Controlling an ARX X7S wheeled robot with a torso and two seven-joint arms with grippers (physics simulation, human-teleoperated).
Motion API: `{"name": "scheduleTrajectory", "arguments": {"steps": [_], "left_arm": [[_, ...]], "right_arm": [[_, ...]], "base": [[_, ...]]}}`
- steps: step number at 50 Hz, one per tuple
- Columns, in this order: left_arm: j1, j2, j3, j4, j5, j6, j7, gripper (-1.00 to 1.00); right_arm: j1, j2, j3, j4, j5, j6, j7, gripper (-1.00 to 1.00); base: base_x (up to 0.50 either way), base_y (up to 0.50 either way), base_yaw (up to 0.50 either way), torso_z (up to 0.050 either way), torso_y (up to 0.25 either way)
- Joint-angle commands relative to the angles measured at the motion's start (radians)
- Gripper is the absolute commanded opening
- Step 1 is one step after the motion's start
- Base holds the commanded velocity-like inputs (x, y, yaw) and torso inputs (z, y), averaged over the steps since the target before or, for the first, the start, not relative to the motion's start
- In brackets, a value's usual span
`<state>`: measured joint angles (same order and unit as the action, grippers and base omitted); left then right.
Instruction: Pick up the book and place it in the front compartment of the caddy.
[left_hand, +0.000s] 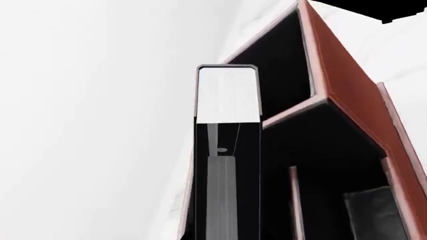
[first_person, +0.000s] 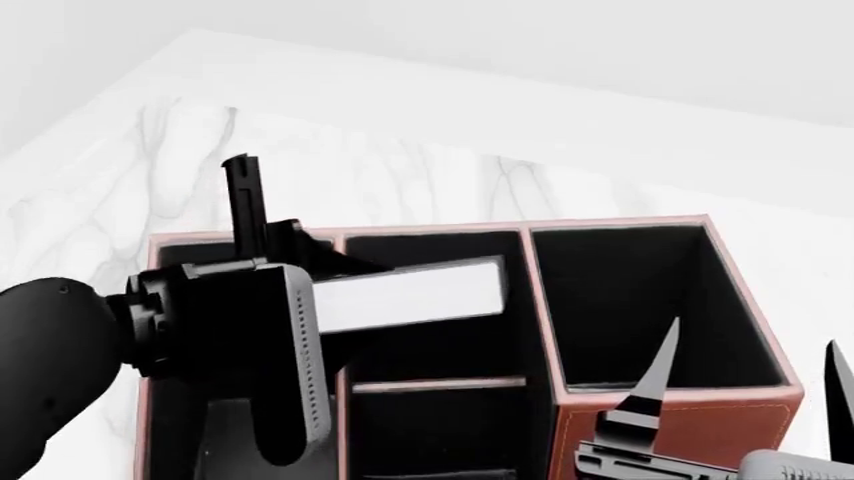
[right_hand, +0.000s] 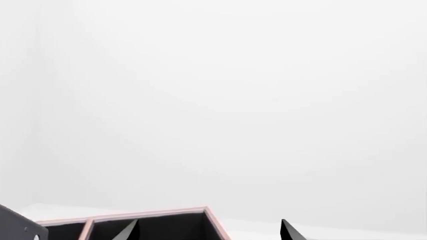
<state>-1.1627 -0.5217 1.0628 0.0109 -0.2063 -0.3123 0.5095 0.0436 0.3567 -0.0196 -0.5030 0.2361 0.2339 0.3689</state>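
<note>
The book (first_person: 407, 297) is held level above the caddy (first_person: 667, 425), its white page edges facing up, lying across the divider between the caddy's rear left and rear middle compartments. The left pincer (first_person: 287, 290) is clamped on the book's near end; in the left wrist view the book (left_hand: 227, 95) juts out from between the fingers, over the caddy's (left_hand: 353, 95) black-lined cells. The right pincer (first_person: 747, 385) hangs over the caddy's front right corner, its two fingers spread apart with nothing between them. The caddy stands on a white marbled tabletop (first_person: 400, 165).
</note>
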Motion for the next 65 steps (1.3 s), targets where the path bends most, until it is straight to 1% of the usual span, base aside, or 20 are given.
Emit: {"name": "scheduleTrajectory", "arguments": {"steps": [1,10,14,18,20,29,35,39,45,46,47,49,54,61,65], "left_arm": [[-0.033,0.062,-0.023,-0.099,0.015,-0.006,0.029,-1.0],[-0.049,0.11,-0.026,-0.208,0.008,0.024,0.044,-1.0],[-0.049,0.113,-0.032,-0.207,-0.018,0.012,0.062,-1.0],[-0.047,0.133,-0.038,-0.261,-0.047,0.03,0.095,-1.0],[-0.045,0.132,-0.05,-0.251,-0.087,0.024,0.128,-1.0],[-0.041,0.14,-0.069,-0.263,-0.144,0.042,0.179,-1.0],[-0.04,0.156,-0.07,-0.312,-0.145,0.077,0.194,-1.0],[-0.063,0.195,-0.084,-0.412,-0.156,0.095,0.214,-1.0],[-0.084,0.228,-0.08,-0.507,-0.148,0.101,0.225,-1.0],[-0.095,0.234,-0.073,-0.518,-0.147,0.073,0.227,-1.0],[-0.094,0.235,-0.078,-0.526,-0.148,0.087,0.228,-1.0],[-0.099,0.242,-0.066,-0.548,-0.154,0.068,0.257,-1.0],[-0.095,0.249,-0.05,-0.564,-0.147,0.069,0.271,-1.0],[-0.086,0.277,-0.043,-0.617,-0.149,0.104,0.294,-1.0],[-0.075,0.306,-0.038,-0.678,-0.143,0.144,0.304,-1.0]], "right_arm": [[-0.006,-0.017,0.03,-0.001,-0.004,-0.021,-0.021,1.0],[-0.008,-0.014,0.035,-0.009,0.003,-0.019,-0.017,1.0],[-0.008,-0.012,0.035,-0.01,0.005,-0.019,-0.016,1.0],[-0.008,-0.008,0.047,-0.023,0.016,-0.011,-0.011,1.0],[-0.004,-0.007,0.046,-0.025,0.017,-0.004,-0.009,1.0],[-0.004,-0.006,0.047,-0.021,0.019,-0.009,-0.007,1.0],[0.003,-0.002,0.047,-0.028,0.025,0.005,-0.003,1.0],[0.002,0.0,0.049,-0.034,0.029,0.008,-0.001,1.0],[0.0,0.001,0.054,-0.035,0.036,0.006,0.0,1.0],[-0.001,0.001,0.055,-0.036,0.037,0.006,0.0,1.0],[-0.002,0.002,0.056,-0.038,0.038,0.006,0.0,1.0],[-0.005,0.003,0.058,-0.042,0.041,0.006,0.001,1.0],[-0.003,0.003,0.055,-0.036,0.041,0.004,0.001,1.0],[-0.002,0.005,0.055,-0.036,0.044,0.003,0.002,1.0],[-0.002,0.007,0.058,-0.037,0.048,0.003,0.002,1.0]], "base": [[0.0,0.0,0.0,0.0,0.01],[0.0,0.0,0.0,0.0,0.001],[0.0,0.0,0.0,0.0,0.0],[0.0,0.0,0.0,0.0,0.003],[0.0,0.0,0.0,0.0,0.0],[0.0,0.0,0.0,0.002,0.001],[0.0,0.0,0.0,0.0,0.002],[0.0,0.0,0.0,0.0,0.003],[0.0,0.0,0.0,0.0,0.0],[0.0,0.0,0.0,0.0,0.0],[0.0,0.0,0.0,0.0,0.01],[0.0,0.0,0.0,0.0,0.0],[0.0,0.0,0.0,0.0,0.0],[0.0,0.0,0.0,0.0,0.002],[0.0,0.0,0.0,0.0,0.002]]}}
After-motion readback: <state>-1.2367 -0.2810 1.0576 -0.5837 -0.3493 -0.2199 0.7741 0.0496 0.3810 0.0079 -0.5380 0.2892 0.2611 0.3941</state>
